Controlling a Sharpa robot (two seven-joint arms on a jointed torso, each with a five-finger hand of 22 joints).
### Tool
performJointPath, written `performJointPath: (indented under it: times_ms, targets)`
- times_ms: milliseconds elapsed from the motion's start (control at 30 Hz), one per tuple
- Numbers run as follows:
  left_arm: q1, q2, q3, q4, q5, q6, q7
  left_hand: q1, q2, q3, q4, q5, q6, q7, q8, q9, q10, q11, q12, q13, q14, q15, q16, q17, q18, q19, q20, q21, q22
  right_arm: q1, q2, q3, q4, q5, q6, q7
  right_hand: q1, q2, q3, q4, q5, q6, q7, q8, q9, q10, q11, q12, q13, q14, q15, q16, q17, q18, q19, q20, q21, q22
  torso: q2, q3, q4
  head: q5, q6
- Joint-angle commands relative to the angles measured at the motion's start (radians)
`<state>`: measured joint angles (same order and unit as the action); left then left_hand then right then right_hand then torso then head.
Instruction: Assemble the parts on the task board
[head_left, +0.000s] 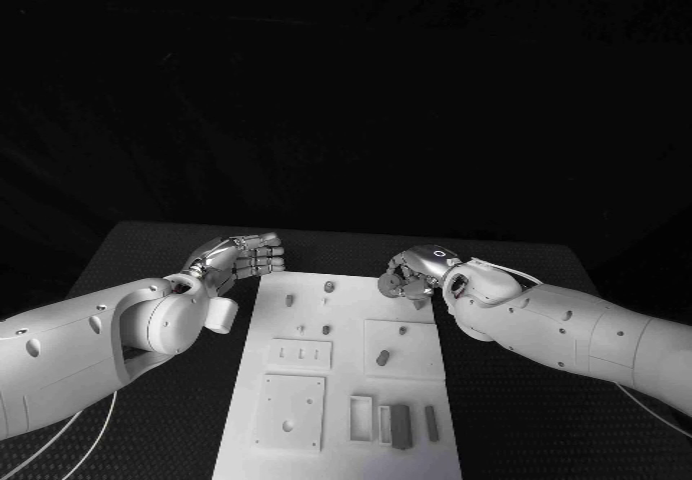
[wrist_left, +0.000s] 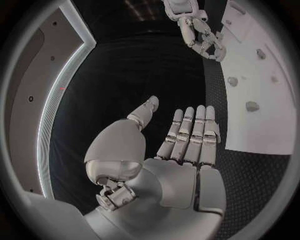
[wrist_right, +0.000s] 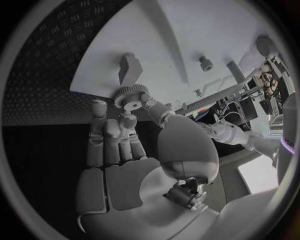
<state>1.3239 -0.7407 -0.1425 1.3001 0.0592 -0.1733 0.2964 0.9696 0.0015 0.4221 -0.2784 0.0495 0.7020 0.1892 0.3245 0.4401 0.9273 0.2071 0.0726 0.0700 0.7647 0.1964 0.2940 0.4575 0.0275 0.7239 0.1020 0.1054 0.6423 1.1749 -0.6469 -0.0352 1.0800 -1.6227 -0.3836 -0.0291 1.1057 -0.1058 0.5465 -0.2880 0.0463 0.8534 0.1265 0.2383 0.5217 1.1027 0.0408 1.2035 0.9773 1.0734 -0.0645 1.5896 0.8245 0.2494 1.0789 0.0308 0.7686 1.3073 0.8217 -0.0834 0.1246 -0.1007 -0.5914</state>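
Head view: task board (head_left: 343, 390) central on black table (head_left: 144, 260); left hand (head_left: 242, 256) empty, fingers loose, off board's far-left corner; right hand (head_left: 415, 274) pinches toothed gear part (wrist_right: 131, 97) over far-right edge; best lowered level, slowly.

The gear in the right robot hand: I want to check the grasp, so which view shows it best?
The right wrist view: the gear sits close up, toothed rim visible, pinched at the fingertips of the right robot hand. In the head view that hand partly hides it; the left wrist view shows the hand too far off to tell.
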Motion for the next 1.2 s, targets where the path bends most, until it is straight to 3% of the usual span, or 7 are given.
performJointPath:
  times_ms: [33, 100, 233, 333, 867, 1133, 1200]
  targets:
    - [0.001, 0.001, 0.001, 0.002, -0.006, 0.009, 0.007, -0.005, 0.005, -0.003, -0.005, 0.004, 0.006, 0.024, -0.006, -0.001, 0.000, 0.003, -0.006, -0.001, 0.000, 0.008, -0.004, -0.002, 0.013, 0.005, 0.002, -0.004, -0.001, -0.022, 0.002, -0.014, -0.012, -0.041, 0.087, -0.018, 0.004, 0.002, -0.003, -0.001, 0.003, 0.031, 0.019, 0.009, 0.001, 0.003, -0.008, 0.003, -0.002, 0.001, -0.007, 0.004, -0.001, 0.012, 0.001, -0.001, 0.004, 0.017, 0.001, 0.0001, -0.0003, 0.001, -0.001]
    - [0.001, 0.001, 0.001, 0.002, -0.006, 0.009, 0.006, -0.006, 0.005, -0.003, -0.005, 0.004, 0.006, 0.024, -0.006, -0.001, 0.000, 0.003, -0.006, -0.001, 0.001, 0.008, -0.004, -0.002, 0.013, 0.005, 0.002, -0.004, -0.001, -0.022, 0.003, -0.014, -0.013, -0.036, 0.095, -0.018, 0.005, 0.013, -0.001, -0.001, 0.003, 0.040, 0.016, 0.014, 0.003, 0.004, -0.011, 0.003, -0.002, 0.001, -0.009, 0.004, -0.002, 0.012, 0.001, -0.001, 0.003, 0.017, 0.001, -0.0003, -0.0002, 0.001, -0.001]
    - [0.001, -0.001, 0.001, 0.004, -0.034, 0.006, 0.006, -0.006, 0.006, -0.003, -0.004, 0.004, 0.006, 0.025, -0.007, -0.001, 0.000, 0.004, -0.006, -0.001, 0.001, 0.008, -0.004, -0.002, 0.013, 0.005, 0.002, -0.004, -0.001, -0.022, 0.005, -0.014, -0.011, -0.042, 0.111, -0.028, 0.004, 0.063, 0.005, -0.002, 0.003, 0.065, 0.008, 0.027, 0.009, 0.005, -0.019, 0.001, -0.004, 0.001, -0.016, 0.005, -0.003, 0.012, -0.001, 0.000, 0.003, 0.017, 0.000, -0.0010, -0.0017, 0.003, 0.001]
    - [0.001, -0.001, 0.001, 0.005, -0.036, 0.006, 0.006, -0.008, 0.006, -0.004, -0.003, 0.004, 0.006, 0.026, -0.007, -0.002, 0.000, 0.005, -0.006, -0.001, 0.001, 0.008, -0.004, -0.002, 0.013, 0.005, 0.002, -0.005, -0.001, -0.022, 0.004, -0.014, -0.007, -0.044, 0.112, -0.033, -0.001, 0.076, 0.000, -0.004, 0.003, 0.079, 0.002, 0.034, 0.013, 0.005, -0.025, 0.001, -0.004, -0.001, -0.022, 0.005, -0.003, 0.012, -0.004, 0.000, 0.003, 0.018, 0.000, -0.0009, -0.0016, 0.002, 0.000]
    - [0.001, -0.007, 0.001, 0.006, -0.036, 0.000, 0.005, -0.009, 0.006, -0.005, -0.003, 0.004, 0.006, 0.027, -0.007, -0.002, 0.000, 0.005, -0.005, -0.001, 0.001, 0.008, -0.004, -0.002, 0.014, 0.005, 0.002, -0.005, -0.001, -0.013, -0.001, -0.014, 0.041, -0.133, 0.034, -0.112, -0.017, 0.055, -0.009, -0.001, 0.003, 0.101, -0.009, 0.043, 0.019, 0.020, -0.036, 0.001, -0.007, 0.010, -0.033, 0.010, -0.005, 0.012, 0.009, -0.005, 0.010, 0.018, -0.001, -0.0013, 0.0010, 0.004, -0.002]
    - [0.001, -0.007, 0.001, 0.001, -0.036, -0.004, 0.003, -0.009, 0.006, -0.004, -0.003, 0.004, 0.006, 0.027, -0.007, -0.002, 0.000, 0.006, -0.005, -0.001, 0.001, 0.008, -0.004, -0.002, 0.014, 0.005, 0.002, -0.005, -0.001, 0.006, -0.019, -0.009, 0.123, -0.217, -0.013, -0.177, -0.011, 0.045, -0.006, -0.002, 0.003, 0.106, -0.012, 0.044, 0.021, 0.030, -0.038, -0.002, -0.011, 0.016, -0.036, 0.009, -0.008, 0.012, 0.014, -0.009, 0.011, 0.016, -0.001, -0.0013, 0.0009, 0.008, 0.000]
    - [0.001, -0.009, 0.001, 0.000, -0.036, -0.006, 0.003, -0.009, 0.006, -0.004, -0.003, 0.004, 0.006, 0.027, -0.007, -0.002, 0.000, 0.006, -0.005, -0.001, 0.001, 0.008, -0.004, -0.002, 0.014, 0.005, 0.002, -0.005, -0.001, 0.009, -0.028, -0.007, 0.162, -0.251, -0.034, -0.206, -0.012, 0.043, -0.006, -0.001, 0.003, 0.107, -0.012, 0.044, 0.021, 0.033, -0.039, -0.003, -0.012, 0.019, -0.036, 0.008, -0.009, 0.012, 0.016, -0.010, 0.011, 0.016, -0.001, -0.0009, 0.0005, 0.008, 0.001]
